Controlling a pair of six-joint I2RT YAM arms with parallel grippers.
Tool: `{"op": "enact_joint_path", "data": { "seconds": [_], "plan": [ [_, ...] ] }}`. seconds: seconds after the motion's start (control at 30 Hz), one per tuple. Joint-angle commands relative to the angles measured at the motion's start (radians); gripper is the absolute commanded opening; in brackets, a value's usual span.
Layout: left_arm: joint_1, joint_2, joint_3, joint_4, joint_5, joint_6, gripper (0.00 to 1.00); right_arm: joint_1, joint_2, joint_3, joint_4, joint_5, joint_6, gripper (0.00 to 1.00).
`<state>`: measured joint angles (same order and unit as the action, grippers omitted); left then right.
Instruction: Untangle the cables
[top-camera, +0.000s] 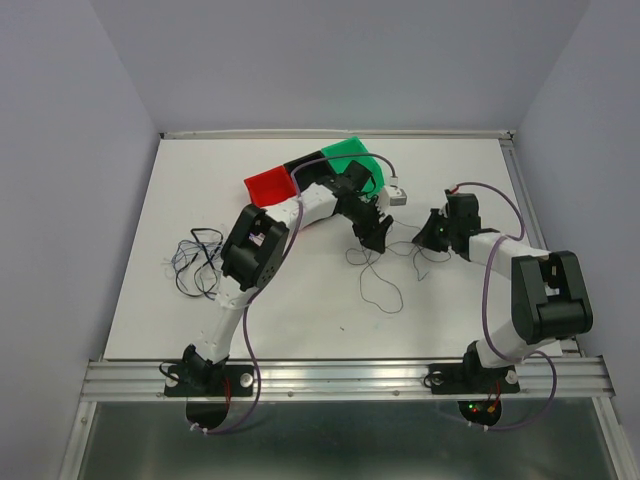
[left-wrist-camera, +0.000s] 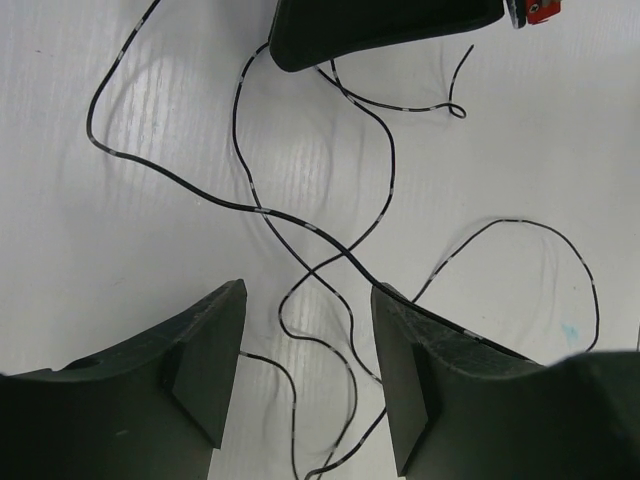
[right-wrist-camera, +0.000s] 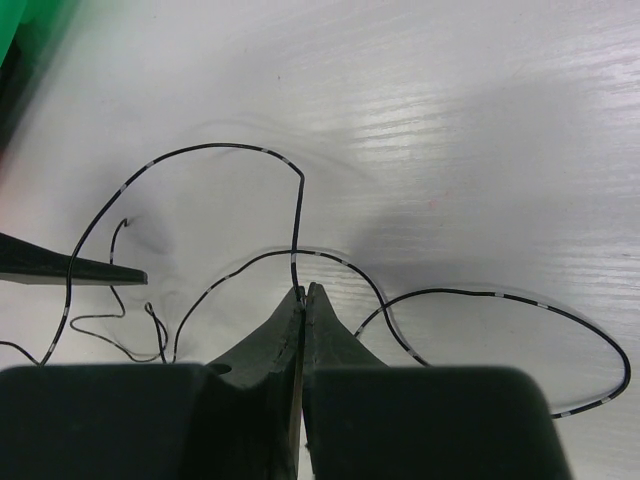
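- The left gripper (left-wrist-camera: 310, 300) fills the bottom of its own wrist view. Its jaws stand apart with nothing clamped, only wire lying across the white table (top-camera: 300, 330) in the gap.
- The right gripper (right-wrist-camera: 302, 292) is pressed closed. A black strand (right-wrist-camera: 297, 230) runs straight down into its tips, so it looks pinched there.
- A green piece (top-camera: 350, 155) and a red piece (top-camera: 268, 185) lie at the far side, behind the left arm.
- A clump of cables (top-camera: 195, 262), in dark loose loops, sits at the table's left, well apart from both grippers. The black strand sprawls in the centre between the grippers and crosses itself several times.
- Handling, as I judge it: the strand is hair-thin, limp and nearly weightless, likely to slide from the pads, and it lies on the table except where it is lifted at the right gripper's tips. The best hold is a free end or a lifted loop, away from a crossing.
- No brand or writing is readable. The strand shows only pale bands at intervals.
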<state>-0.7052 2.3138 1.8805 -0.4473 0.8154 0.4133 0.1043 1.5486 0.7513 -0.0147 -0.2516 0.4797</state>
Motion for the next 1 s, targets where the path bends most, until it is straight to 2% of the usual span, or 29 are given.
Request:
{"op": "enact_joint_path", "data": {
  "seconds": [0.0, 0.23, 0.37, 0.6, 0.73, 0.77, 0.83, 0.97],
  "plan": [
    [-0.007, -0.019, 0.048, -0.036, 0.039, 0.002, 0.64, 0.015, -0.041, -0.012, 0.036, 0.037, 0.005, 0.00],
    [-0.049, -0.011, 0.036, 0.019, -0.097, -0.044, 0.65, 0.026, -0.059, -0.010, 0.027, 0.067, 0.005, 0.00],
    [-0.085, -0.047, -0.053, 0.139, -0.237, -0.082, 0.64, 0.026, -0.071, -0.013, 0.022, 0.069, 0.003, 0.01],
    [-0.117, -0.039, -0.089, 0.187, -0.378, -0.082, 0.52, 0.026, -0.090, -0.018, 0.022, 0.069, 0.002, 0.00],
    [-0.132, -0.040, -0.100, 0.182, -0.416, -0.064, 0.31, 0.026, -0.094, -0.018, 0.021, 0.077, 0.000, 0.01],
    [-0.134, -0.042, -0.098, 0.180, -0.418, -0.061, 0.16, 0.026, -0.094, -0.018, 0.021, 0.077, 0.000, 0.01],
    [-0.134, -0.042, -0.086, 0.159, -0.415, -0.053, 0.00, 0.028, -0.096, -0.020, 0.021, 0.078, 0.002, 0.00],
    [-0.111, -0.080, -0.061, 0.121, -0.403, -0.045, 0.00, 0.028, -0.107, -0.036, 0.022, 0.090, 0.005, 0.01]
  ]
}}
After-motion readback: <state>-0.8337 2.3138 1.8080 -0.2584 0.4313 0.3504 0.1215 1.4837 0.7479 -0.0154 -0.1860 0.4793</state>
